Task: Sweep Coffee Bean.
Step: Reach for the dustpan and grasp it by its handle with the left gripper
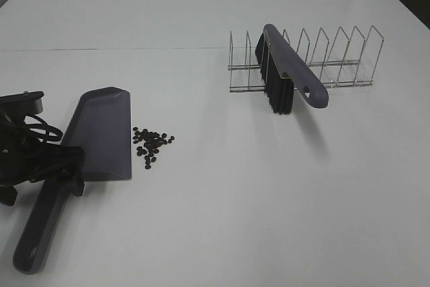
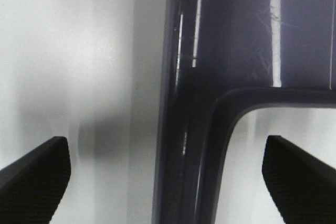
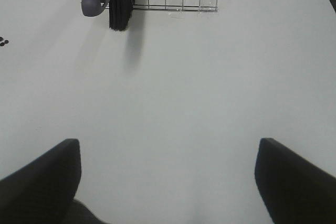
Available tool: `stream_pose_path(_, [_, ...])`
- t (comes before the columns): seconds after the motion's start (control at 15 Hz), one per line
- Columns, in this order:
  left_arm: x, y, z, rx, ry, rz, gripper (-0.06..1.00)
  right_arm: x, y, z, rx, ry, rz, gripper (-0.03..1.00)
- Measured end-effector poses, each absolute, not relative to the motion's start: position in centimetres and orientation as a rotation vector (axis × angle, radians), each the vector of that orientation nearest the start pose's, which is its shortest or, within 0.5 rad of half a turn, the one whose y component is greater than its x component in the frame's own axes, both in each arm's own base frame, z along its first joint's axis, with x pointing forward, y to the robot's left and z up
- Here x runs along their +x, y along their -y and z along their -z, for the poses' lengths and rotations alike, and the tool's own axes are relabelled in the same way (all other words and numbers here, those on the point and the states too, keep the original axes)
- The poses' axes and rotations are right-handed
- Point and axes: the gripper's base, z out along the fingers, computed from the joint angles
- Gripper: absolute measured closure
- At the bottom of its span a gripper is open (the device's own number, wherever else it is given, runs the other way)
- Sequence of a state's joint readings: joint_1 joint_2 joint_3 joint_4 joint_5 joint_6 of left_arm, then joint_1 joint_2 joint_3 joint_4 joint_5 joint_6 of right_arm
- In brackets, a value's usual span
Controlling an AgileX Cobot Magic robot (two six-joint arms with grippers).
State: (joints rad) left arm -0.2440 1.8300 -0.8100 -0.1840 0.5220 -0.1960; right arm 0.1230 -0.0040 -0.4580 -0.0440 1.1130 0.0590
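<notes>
**Now: both hands open, beans loose beside the pan**

The coffee bean (image 1: 152, 144) heap lies as a small scatter on the white table (image 1: 269, 199), just beside the long right edge of the purple-grey dustpan (image 1: 102, 132) and apart from it.

My left gripper (image 2: 168, 182) is spread wide and straddles the pan where the tray narrows toward its long handle (image 1: 37, 233). From the wrist view I cannot quite tell whether either pad touches the plastic; nothing looks clamped. My right gripper (image 3: 168, 182) is also wide open, holding nothing, over bare table well short of the brush (image 1: 285, 72). The brush leans in the wire rack (image 1: 336, 55) with its bristles down.

I judge the beans to be light, hard and smooth. They will roll and skitter at a fast stroke, so pinching them is pointless and they need slow, low passes of the bristles.

The pan looks like stiff plastic. I would grip its neck, so the lip stays flat on the table. The brush I would take by the bare handle end (image 1: 314, 95), which juts clear of the wires.
</notes>
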Motion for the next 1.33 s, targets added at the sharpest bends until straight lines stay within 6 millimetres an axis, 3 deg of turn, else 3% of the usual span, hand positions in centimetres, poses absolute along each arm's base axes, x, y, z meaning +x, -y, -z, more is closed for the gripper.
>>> stream_pose_path(0.47, [27.9, 7.9, -9.9, -0.143, -3.071, 0.183, 0.05, -0.3, 0.4, -26.1, -0.066, -2.133, -0.053, 0.20])
stream_pose_path(0.6, [27.9, 7.8, -9.7, -0.132, -3.077, 0.173, 0.13, -0.3, 0.4, -26.1, -0.066, -2.133, -0.053, 0.20])
stream_pose_path(0.67, [28.0, 7.8, -9.7, -0.131, -3.076, 0.173, 0.21, -0.3, 0.4, -26.1, -0.066, -2.133, -0.053, 0.20])
stream_pose_path(0.73, [28.0, 7.8, -9.7, -0.135, -3.073, 0.174, 0.36, -0.3, 0.4, -26.1, -0.066, -2.133, -0.053, 0.20])
stream_pose_path(0.87, [28.1, 7.9, -9.7, -0.154, -3.071, 0.183, 0.51, -0.3, 0.4, -26.1, -0.066, -2.133, -0.053, 0.20])
stream_pose_path(1.13, [28.1, 7.9, -9.6, -0.177, -3.071, 0.190, 0.61, -0.3, 0.4, -26.1, -0.066, -2.133, -0.053, 0.20])
stream_pose_path(1.33, [28.0, 7.9, -9.2, -0.171, -3.088, 0.183, 0.61, -0.3, 0.4, -26.1, -0.066, -2.133, -0.053, 0.20])
